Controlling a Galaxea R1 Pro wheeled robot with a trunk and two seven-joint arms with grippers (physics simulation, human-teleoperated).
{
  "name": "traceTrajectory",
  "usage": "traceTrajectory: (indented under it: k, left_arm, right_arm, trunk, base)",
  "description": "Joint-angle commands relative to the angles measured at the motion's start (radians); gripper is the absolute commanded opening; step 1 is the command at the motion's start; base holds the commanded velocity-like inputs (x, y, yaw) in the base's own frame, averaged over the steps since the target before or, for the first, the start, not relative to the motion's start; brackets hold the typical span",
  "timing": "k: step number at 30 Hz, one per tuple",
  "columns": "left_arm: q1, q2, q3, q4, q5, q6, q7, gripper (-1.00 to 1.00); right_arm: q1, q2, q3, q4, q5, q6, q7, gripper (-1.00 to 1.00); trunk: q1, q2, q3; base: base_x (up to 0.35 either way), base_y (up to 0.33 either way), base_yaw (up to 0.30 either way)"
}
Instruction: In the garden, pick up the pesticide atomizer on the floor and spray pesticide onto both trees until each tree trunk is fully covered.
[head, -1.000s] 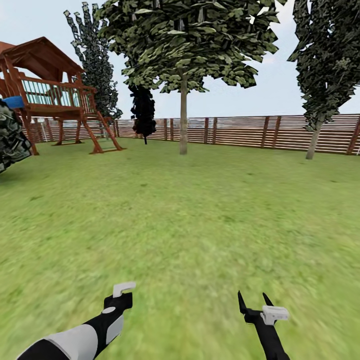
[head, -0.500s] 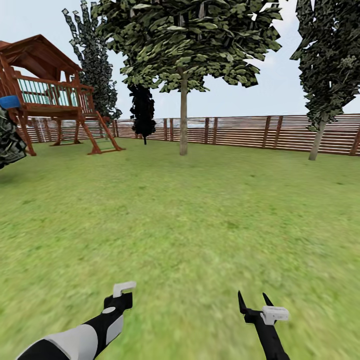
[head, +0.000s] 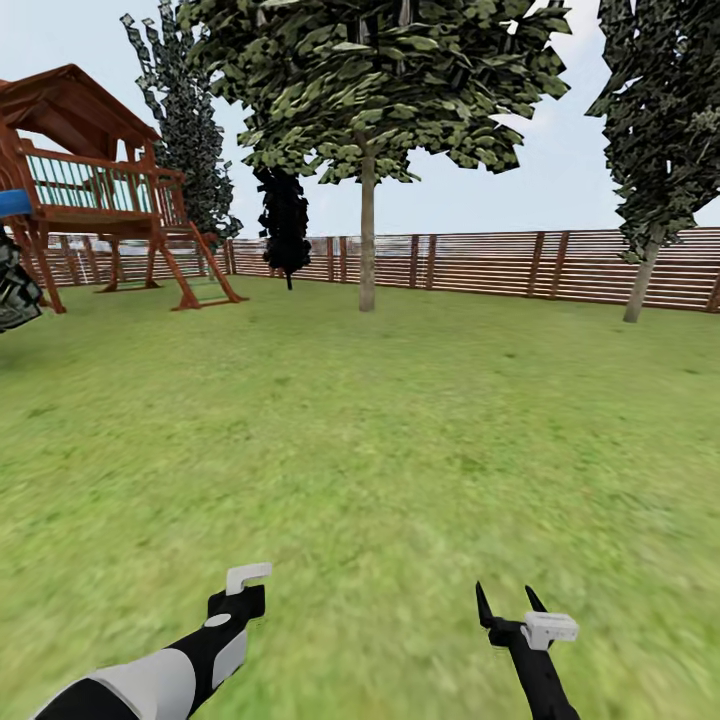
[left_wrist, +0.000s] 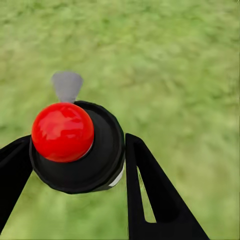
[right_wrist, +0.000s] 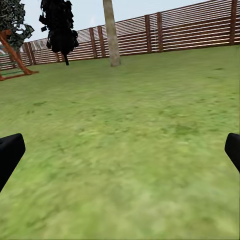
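My left gripper (left_wrist: 77, 142) is shut on the pesticide atomizer (left_wrist: 102, 160), a black round body with a red dome and a grey nozzle, held over the grass. In the head view the left gripper (head: 240, 603) hangs low over the lawn (head: 380, 440), and the atomizer is hidden behind it. My right gripper (head: 508, 603) stands open with nothing between its fingers. One tree with a straight grey-brown trunk (head: 367, 245) stands far ahead by the fence; its trunk (right_wrist: 111, 35) also appears in the right wrist view. A second tree trunk (head: 640, 285) leans at the far right.
A brown slat fence (head: 480, 265) closes the back of the lawn. A wooden play tower (head: 95, 190) with a ladder stands at the far left. A near-black cypress (head: 285, 225) stands before the fence, and dark foliage (head: 12, 285) juts in at the left edge.
The whole view has shifted a little: the play tower slid left and the right tree slid right, so the camera moved. Both grippers hold the same pose.
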Motion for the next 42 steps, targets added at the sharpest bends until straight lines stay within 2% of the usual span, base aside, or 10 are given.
traceTrajectory:
  k: [1,42]
  left_arm:
    - [0.000,0.000,-0.001,0.000,0.000,0.000,0.000,-1.00]
    - [0.000,0.000,-0.001,0.000,0.000,0.000,0.001,-1.00]
  right_arm:
    - [0.000,0.000,0.000,0.000,0.000,0.000,0.000,1.00]
    - [0.001,0.000,0.000,0.000,0.000,0.000,0.000,1.00]
  trunk:
    - [0.000,0.000,0.000]
    - [0.000,0.000,0.000]
  base:
    - [0.337,0.000,0.000]
    - [0.337,0.000,0.000]
